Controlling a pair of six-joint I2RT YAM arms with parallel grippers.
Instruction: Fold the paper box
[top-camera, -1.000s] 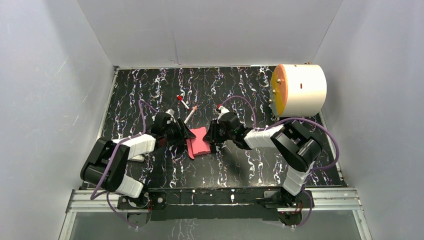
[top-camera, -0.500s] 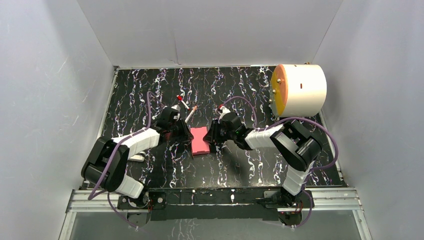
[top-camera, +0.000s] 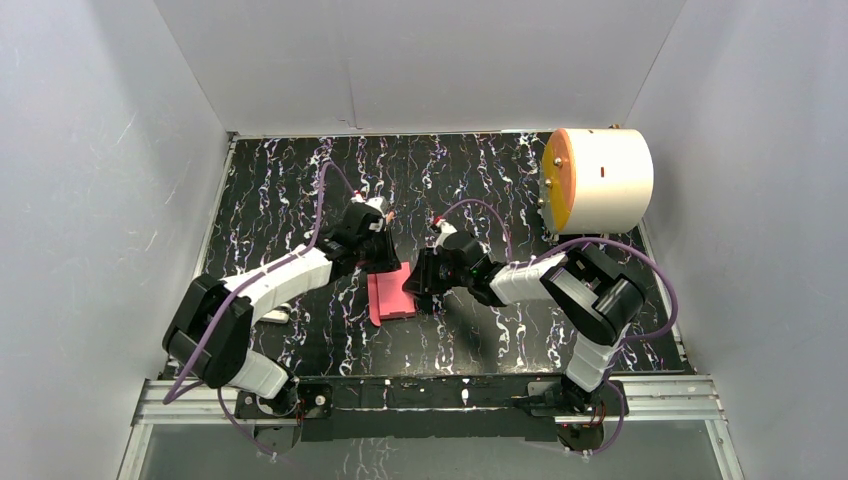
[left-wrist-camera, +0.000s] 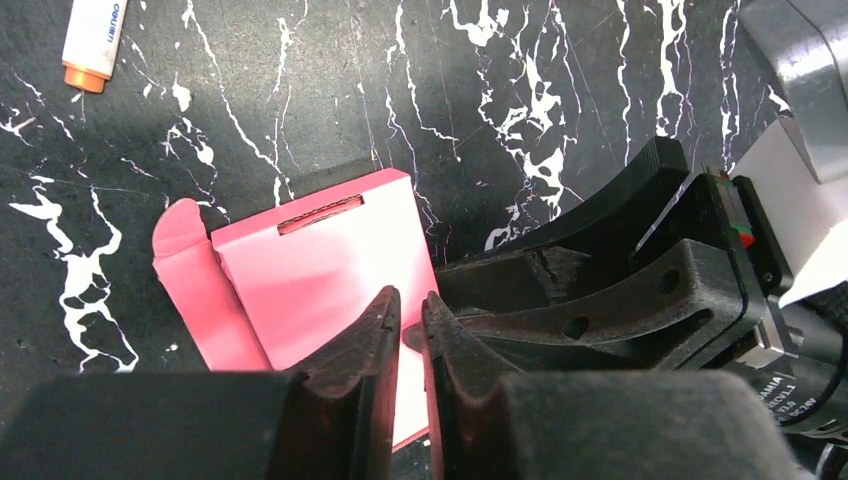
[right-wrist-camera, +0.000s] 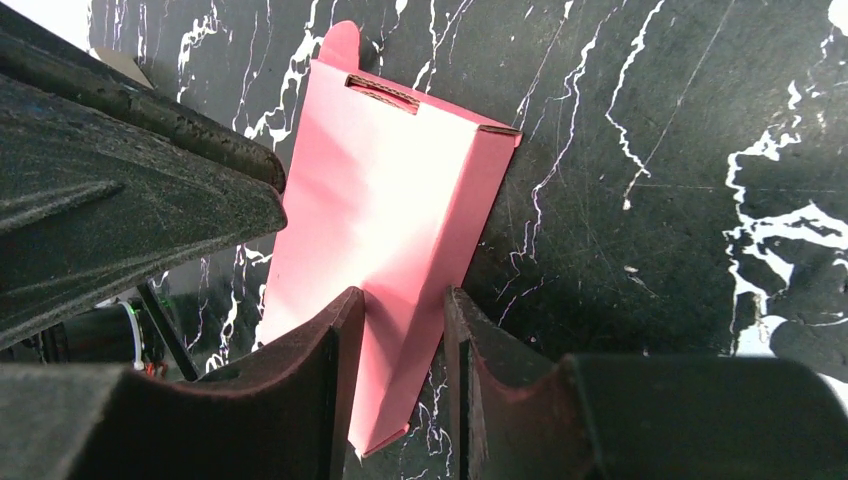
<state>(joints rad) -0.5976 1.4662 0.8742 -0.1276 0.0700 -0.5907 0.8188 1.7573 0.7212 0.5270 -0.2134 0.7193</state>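
Top view: the paper box (top-camera: 392, 295) lies flat on the worktop (top-camera: 280, 190). Left wrist: the left gripper (left-wrist-camera: 410, 300) is almost closed over its edge; whether it grips, we cannot tell. Right wrist: the right gripper (right-wrist-camera: 400, 300), slightly open, straddles it. We judge it light and easily creased, so we would pinch it by the edges.

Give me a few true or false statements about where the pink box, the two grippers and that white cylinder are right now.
The left gripper and right gripper are both at the paper box. True.
The white cylinder sits by the left arm's base. False: it is at the far right of the table.
A slit shows near one end of the box's top face. True.
The left gripper's fingers are spread wide. False: only a narrow gap separates them.
The orange-tipped marker rests on the box. False: it lies on the table, apart from it.
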